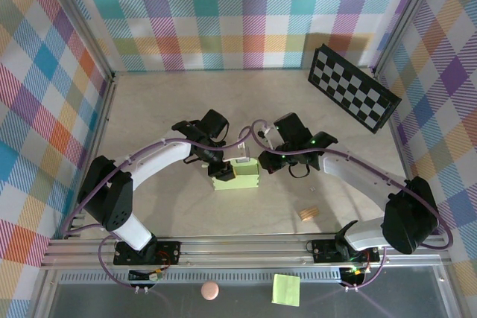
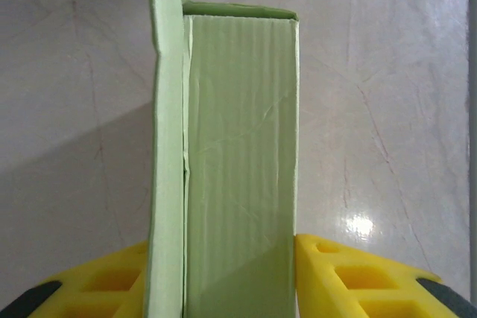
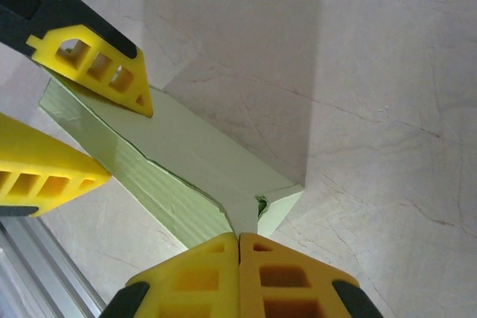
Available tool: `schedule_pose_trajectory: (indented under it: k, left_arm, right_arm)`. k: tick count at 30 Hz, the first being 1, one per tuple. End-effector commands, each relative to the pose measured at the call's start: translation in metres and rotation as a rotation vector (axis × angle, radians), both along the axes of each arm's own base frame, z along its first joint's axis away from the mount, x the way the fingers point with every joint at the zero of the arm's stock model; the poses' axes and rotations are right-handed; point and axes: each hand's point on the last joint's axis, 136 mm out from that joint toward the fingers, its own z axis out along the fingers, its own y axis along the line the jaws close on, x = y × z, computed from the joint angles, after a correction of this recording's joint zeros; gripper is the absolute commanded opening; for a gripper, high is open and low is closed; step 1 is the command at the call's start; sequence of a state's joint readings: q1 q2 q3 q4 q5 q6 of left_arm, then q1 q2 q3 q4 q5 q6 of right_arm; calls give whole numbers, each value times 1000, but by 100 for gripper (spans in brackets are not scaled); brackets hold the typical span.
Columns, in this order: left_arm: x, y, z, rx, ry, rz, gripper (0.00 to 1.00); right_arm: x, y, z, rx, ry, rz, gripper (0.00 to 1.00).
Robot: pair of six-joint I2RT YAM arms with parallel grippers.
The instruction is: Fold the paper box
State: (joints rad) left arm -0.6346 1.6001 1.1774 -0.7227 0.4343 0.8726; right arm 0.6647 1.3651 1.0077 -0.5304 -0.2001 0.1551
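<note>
At the middle of the counter (image 1: 164, 109) in the overhead view, I see the paper box (image 1: 240, 175) folded into a small green block, with both arms bent in toward it. The left jaws meet it from the left and the right jaws from the right. A checkerboard (image 1: 352, 87) lies by the far right wall. A small wooden piece (image 1: 307, 214) sits on the counter to the near right of the box, well apart from it. A green sticky note (image 1: 285, 289) and a pink ball (image 1: 210, 290) lie in front of the arm bases.

On my left wrist camera, the box (image 2: 238, 169) runs straight away from the lens. A thin flap stands on edge along its left side. The left jaws are closed on it partway, with one yellow finger (image 2: 358, 281) against each long side.

On my right wrist camera, the box (image 3: 194, 169) lies at a slant. The left arm's fingers (image 3: 97, 65) clamp its far end. The right jaws are pressed fully together, and their fingers (image 3: 201, 273) touch the box's near corner. I cannot tell whether any card is caught between them.
</note>
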Motion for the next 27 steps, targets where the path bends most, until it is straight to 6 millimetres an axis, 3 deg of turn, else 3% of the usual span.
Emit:
schedule_pose_trajectory:
  k: [1,12,27]
  left_arm:
    - [12,1,-2,25,-39,67,42]
    - [13,4,-2,30,-41,94,42]
    - [16,2,5,10,-57,122,44]
  right_arm:
    - [1,-6,6,0,38,-147,0]
    - [-7,-7,4,27,50,-375,0]
    - [-8,-6,-16,26,-48,-436,0]
